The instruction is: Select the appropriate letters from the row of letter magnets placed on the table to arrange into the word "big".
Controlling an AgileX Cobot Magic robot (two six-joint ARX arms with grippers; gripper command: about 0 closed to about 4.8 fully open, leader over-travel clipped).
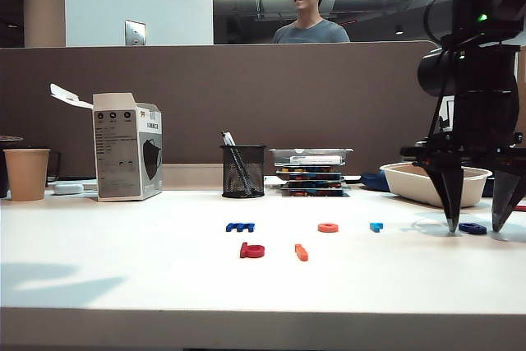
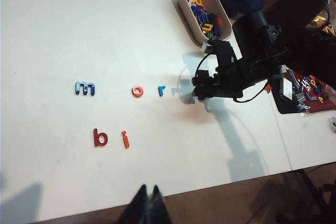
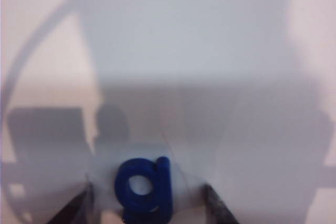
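Here the right hand straddles the flat "g", fingers wide, apparently not gripping; left hand closed

No legible text or labels.

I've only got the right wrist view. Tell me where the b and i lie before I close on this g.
Observer: The red b and orange-red i lie side by side near the table's front edge, left of your open right hand, which straddles the g.
Operator: Say what's right of the i.
Observer: Bare table. The m, ring and light blue letter sit in the row behind, in line with the g.
Operator: Report the left hand.
Observer: The left hand is shut near the front edge, touching no letter.
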